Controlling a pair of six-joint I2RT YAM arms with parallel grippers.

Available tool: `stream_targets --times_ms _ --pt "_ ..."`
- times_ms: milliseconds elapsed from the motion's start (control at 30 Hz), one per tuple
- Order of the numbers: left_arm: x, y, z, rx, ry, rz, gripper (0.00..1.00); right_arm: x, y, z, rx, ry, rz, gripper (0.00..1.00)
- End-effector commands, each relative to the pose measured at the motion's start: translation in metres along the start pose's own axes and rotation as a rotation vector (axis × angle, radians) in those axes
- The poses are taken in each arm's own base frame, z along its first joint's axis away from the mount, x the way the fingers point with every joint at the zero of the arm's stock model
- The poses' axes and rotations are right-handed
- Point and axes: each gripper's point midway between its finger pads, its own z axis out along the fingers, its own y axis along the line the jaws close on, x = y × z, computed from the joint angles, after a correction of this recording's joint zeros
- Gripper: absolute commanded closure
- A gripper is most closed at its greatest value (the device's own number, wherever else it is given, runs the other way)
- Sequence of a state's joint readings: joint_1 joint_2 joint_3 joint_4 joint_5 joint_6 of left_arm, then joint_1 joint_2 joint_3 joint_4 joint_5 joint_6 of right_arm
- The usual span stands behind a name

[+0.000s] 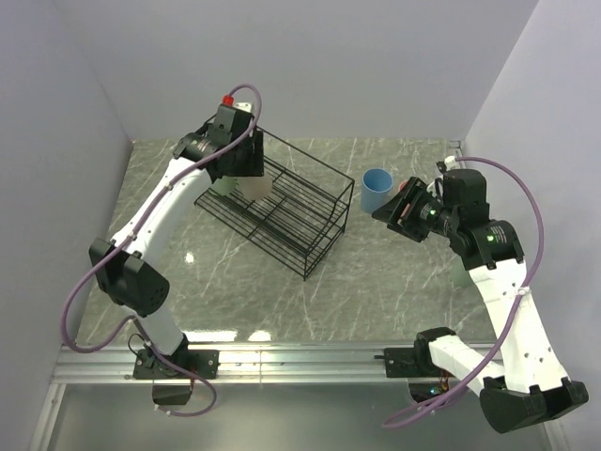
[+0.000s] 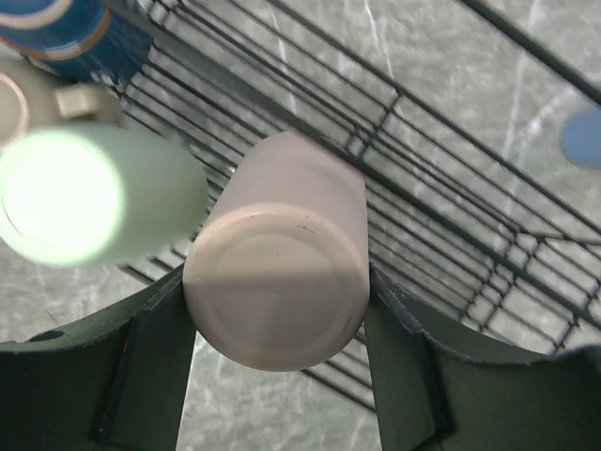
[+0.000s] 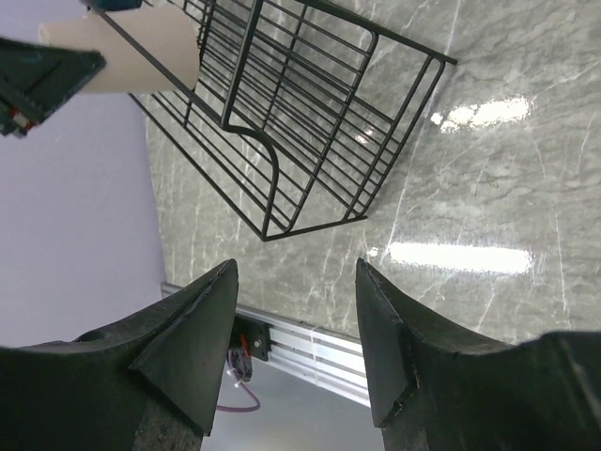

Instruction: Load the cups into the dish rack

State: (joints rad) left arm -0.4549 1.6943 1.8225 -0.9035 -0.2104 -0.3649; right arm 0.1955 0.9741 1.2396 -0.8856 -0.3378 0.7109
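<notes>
While the left gripper (image 1: 246, 174) reaches over the far-left end of the dish rack (image 1: 299, 218) in the overhead view, a beige cup (image 1: 255, 189) shows just under it at the rack's edge, with a pale-green cup (image 1: 222, 184) beside it. A blue cup (image 1: 377, 191) stands on the marble-patterned table (image 1: 376, 282) just right of the rack, near the right gripper (image 1: 396, 209). Seen from the left wrist, the left gripper (image 2: 279, 371) has its jaws clamped on the beige cup (image 2: 277, 282), base toward the camera, over the rack's wires (image 2: 441, 216); whether it touches them cannot be told. The pale-green cup (image 2: 84, 193) sits just left of it, a navy mug (image 2: 75, 33) and a tan mug (image 2: 23, 103) beyond, the blue cup (image 2: 582, 136) at the right edge. Seen from the right wrist, the right gripper (image 3: 296, 282) hangs above the table with jaws apart and nothing between them, the rack (image 3: 310, 122) and beige cup (image 3: 131, 52) well ahead.
</notes>
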Motion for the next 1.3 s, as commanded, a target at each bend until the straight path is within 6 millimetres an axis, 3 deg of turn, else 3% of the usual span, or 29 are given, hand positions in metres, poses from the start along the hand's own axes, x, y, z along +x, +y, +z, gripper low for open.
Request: stream_targets --times_ms 0,233,333,400,433,567,733,1133,1267 --pt "-0.026 0.009 0.001 -0.091 -0.074 0.021 1.00 -0.005 -0.001 -0.006 0.000 -0.035 -0.024 0.40" --pt "-0.034 0.016 0.015 -0.160 -0.083 0.028 0.98 -0.006 -0.002 -0.004 -0.002 -0.036 -0.016 0.40" --pt "-0.033 0.019 0.017 -0.178 -0.078 0.025 0.84 -0.005 -0.001 -0.004 -0.004 -0.034 -0.013 0.40" --pt "-0.033 0.021 0.017 -0.191 -0.081 0.027 0.67 -0.006 -0.002 -0.004 -0.003 -0.035 -0.013 0.40" --pt "-0.033 0.022 0.018 -0.196 -0.080 0.031 0.51 -0.005 -0.001 -0.003 -0.005 -0.033 -0.014 0.40" --pt "-0.035 0.026 0.016 -0.222 -0.094 0.026 0.24 -0.006 -0.001 -0.003 -0.007 -0.033 -0.012 0.40" --pt "-0.043 0.026 0.009 -0.223 -0.121 0.002 0.01 -0.007 -0.003 -0.002 0.007 -0.036 -0.017 0.40" --pt "-0.088 0.004 -0.048 -0.056 -0.285 -0.077 0.01 -0.023 -0.010 -0.003 0.081 -0.074 -0.084 0.39" --pt "-0.098 0.009 -0.068 -0.064 -0.325 -0.119 0.01 -0.028 -0.019 0.000 0.130 -0.086 -0.097 0.39"
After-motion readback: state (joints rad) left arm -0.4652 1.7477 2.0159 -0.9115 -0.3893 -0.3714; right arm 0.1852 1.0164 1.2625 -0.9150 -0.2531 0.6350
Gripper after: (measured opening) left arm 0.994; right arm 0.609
